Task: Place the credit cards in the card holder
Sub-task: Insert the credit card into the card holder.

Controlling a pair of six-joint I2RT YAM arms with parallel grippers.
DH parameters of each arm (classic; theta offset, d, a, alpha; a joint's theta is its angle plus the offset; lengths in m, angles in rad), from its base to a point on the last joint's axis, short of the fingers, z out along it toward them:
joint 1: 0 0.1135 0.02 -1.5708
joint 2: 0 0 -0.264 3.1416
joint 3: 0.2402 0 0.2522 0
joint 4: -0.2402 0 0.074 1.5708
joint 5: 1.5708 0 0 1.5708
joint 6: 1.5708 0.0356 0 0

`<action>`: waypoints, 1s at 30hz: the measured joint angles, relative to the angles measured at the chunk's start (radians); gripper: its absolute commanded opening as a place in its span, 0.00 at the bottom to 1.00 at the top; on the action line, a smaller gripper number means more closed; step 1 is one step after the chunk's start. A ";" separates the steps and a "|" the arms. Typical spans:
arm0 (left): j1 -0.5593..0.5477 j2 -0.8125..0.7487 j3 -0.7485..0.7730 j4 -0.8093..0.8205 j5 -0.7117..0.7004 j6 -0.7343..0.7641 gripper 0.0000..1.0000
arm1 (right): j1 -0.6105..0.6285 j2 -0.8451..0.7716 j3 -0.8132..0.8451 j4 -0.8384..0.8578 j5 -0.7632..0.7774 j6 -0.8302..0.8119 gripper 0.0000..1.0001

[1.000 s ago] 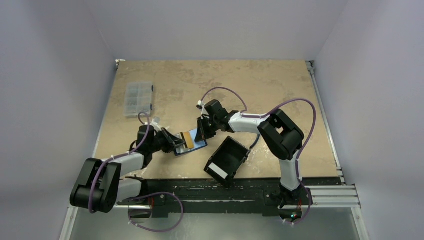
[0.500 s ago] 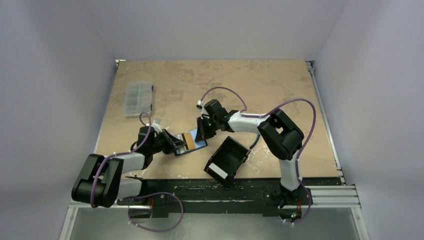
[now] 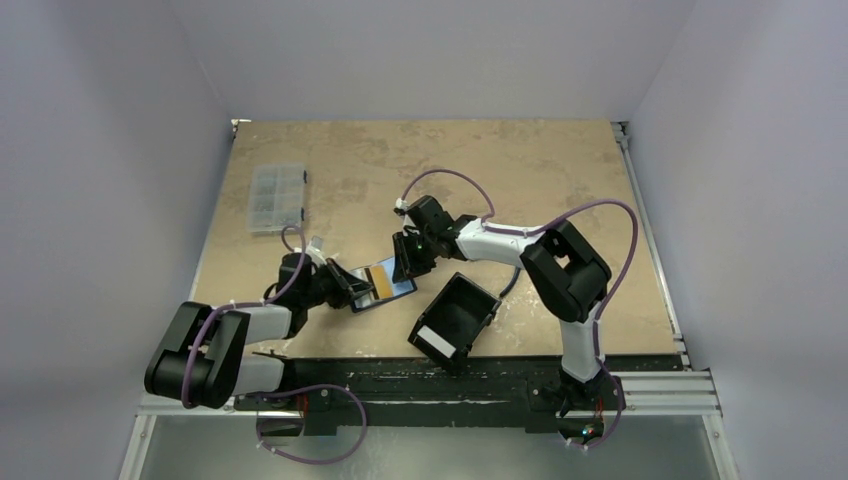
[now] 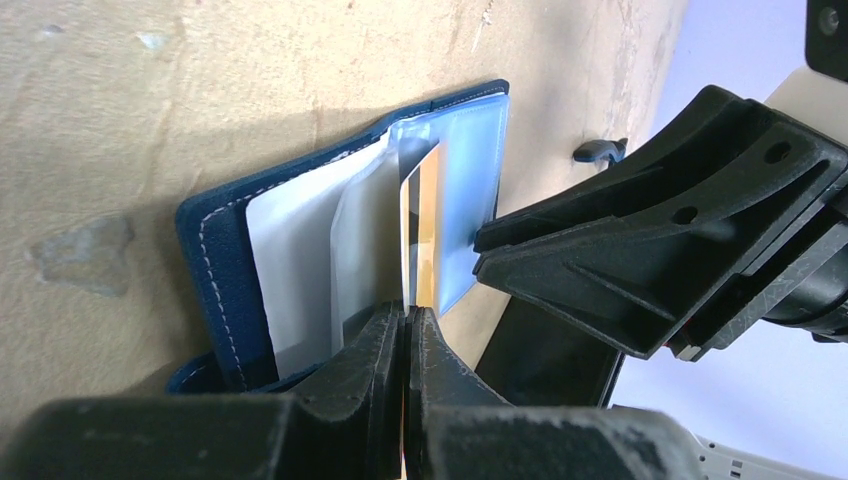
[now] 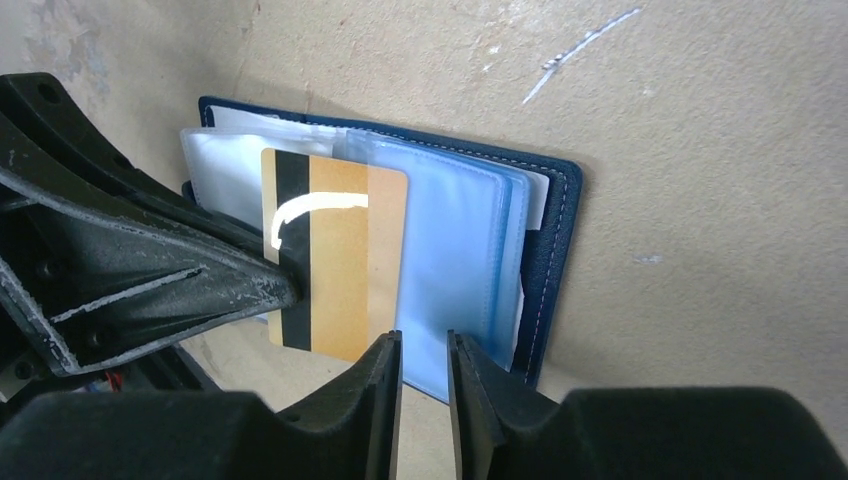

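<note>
The navy card holder [image 5: 556, 240] lies open on the table, its clear blue sleeves [image 5: 450, 270] fanned out. A gold credit card [image 5: 335, 262] with a black stripe stands partly inside one sleeve. My left gripper [image 4: 405, 312] is shut on the card's near edge, and the card [image 4: 421, 230] runs edge-on into the holder [image 4: 215, 262]. My right gripper [image 5: 423, 342] sits at the holder's opposite edge. Its jaws are open by a narrow gap and hold nothing, with the blue sleeve just past the tips. In the top view both grippers meet over the holder [image 3: 392, 289].
A black box-shaped tray [image 3: 455, 318] with a white label lies tilted just right of the holder, near the front edge. A clear compartment box [image 3: 277, 197] rests at the far left. The right arm's cable [image 3: 450, 182] loops above the holder.
The right gripper's wrist has shifted slightly away from the holder. The left gripper, gold card and holder stay about where they were.
</note>
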 measured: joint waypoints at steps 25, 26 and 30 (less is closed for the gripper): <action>-0.082 0.016 0.042 -0.009 -0.081 -0.019 0.00 | -0.039 -0.023 -0.036 0.008 0.026 -0.025 0.20; -0.092 0.022 0.048 -0.008 -0.088 -0.024 0.00 | -0.040 -0.023 -0.041 0.014 0.019 -0.024 0.19; -0.125 0.046 0.060 0.004 -0.118 -0.043 0.00 | -0.045 -0.022 -0.051 0.030 0.000 -0.018 0.16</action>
